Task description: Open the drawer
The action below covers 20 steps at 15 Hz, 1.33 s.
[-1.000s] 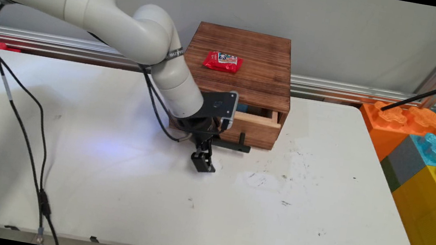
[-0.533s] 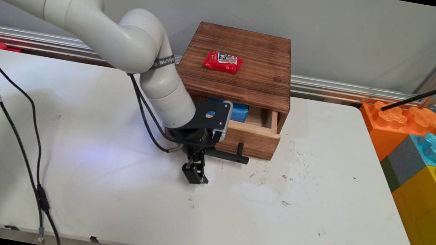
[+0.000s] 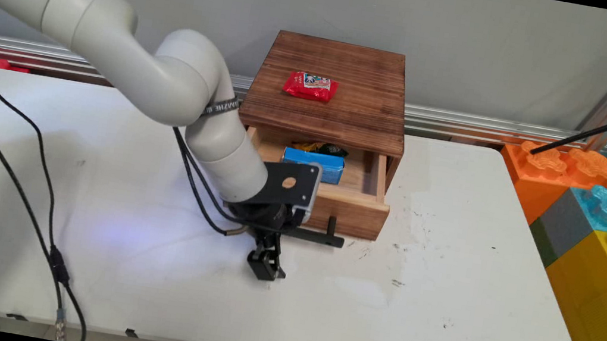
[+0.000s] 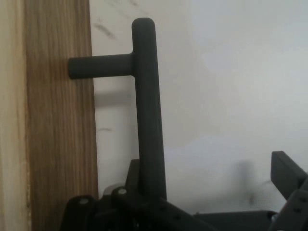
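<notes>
My fingers [image 4: 288,174] stood apart. Both showed in the hand view, one partly hidden, and the other was clear of the black handle [image 4: 148,110], with bare table between them. The handle's bar ran down into the other side of my linkage. Whether it pressed on the other finger, I could not tell. My gripper [image 3: 265,264] therefore held nothing clamped. It hung low over the tabletop with its tips pointing down, just in front of the handle [image 3: 313,236].

The handle was fixed by a short post to the front of the drawer [image 3: 355,208]. The drawer stood drawn partly out of the wooden cabinet [image 3: 335,61], and its handle was not gripped. A blue box [image 3: 313,163] lay in the open drawer, and behind it a dark and yellow packet [image 3: 322,148], half under the cabinet's top.

A red packet [image 3: 310,85] lay on the cabinet's top. The cabinet stood at the middle of the far edge of the table [image 3: 439,311]. Large toy blocks [image 3: 602,227] were stacked beyond the tabletop's right edge. Black cables [image 3: 35,196] hung over the left part.
</notes>
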Each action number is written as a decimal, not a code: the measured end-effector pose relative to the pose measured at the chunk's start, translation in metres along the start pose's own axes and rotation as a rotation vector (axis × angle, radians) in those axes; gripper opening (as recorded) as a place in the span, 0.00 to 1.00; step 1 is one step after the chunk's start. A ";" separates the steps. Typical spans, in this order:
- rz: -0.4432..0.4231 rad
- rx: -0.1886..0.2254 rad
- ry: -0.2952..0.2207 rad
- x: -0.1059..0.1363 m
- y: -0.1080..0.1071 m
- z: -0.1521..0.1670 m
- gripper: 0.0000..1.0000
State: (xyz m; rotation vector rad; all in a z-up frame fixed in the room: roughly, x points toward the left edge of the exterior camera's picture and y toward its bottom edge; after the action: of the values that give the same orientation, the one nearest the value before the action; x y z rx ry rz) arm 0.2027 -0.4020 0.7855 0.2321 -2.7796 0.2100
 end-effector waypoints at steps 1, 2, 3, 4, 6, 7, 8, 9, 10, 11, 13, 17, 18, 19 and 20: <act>0.001 -0.003 0.000 0.001 0.005 0.000 1.00; 0.003 -0.005 0.000 0.002 0.009 0.000 1.00; 0.003 -0.008 0.001 0.003 0.014 -0.001 1.00; 0.005 -0.011 0.001 0.005 0.019 -0.002 1.00; 0.007 -0.014 0.003 0.006 0.026 -0.003 1.00; 0.009 -0.016 0.003 0.007 0.030 -0.003 1.00; 0.011 -0.017 0.004 0.007 0.033 -0.004 1.00; 0.014 -0.019 0.004 0.008 0.036 -0.004 1.00; 0.015 -0.020 0.005 0.008 0.039 -0.005 1.00; 0.017 -0.022 0.005 0.008 0.042 -0.006 1.00; 0.022 -0.027 0.006 0.009 0.050 -0.007 1.00; 0.029 -0.038 0.007 0.009 0.063 -0.011 1.00; 0.030 -0.040 0.007 0.009 0.067 -0.012 1.00; 0.030 -0.042 0.007 0.009 0.071 -0.013 1.00; 0.028 -0.042 0.008 0.009 0.074 -0.014 1.00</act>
State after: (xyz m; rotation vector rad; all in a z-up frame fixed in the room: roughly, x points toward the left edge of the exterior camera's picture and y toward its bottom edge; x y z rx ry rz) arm 0.1854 -0.3285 0.7930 0.1812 -2.7775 0.1586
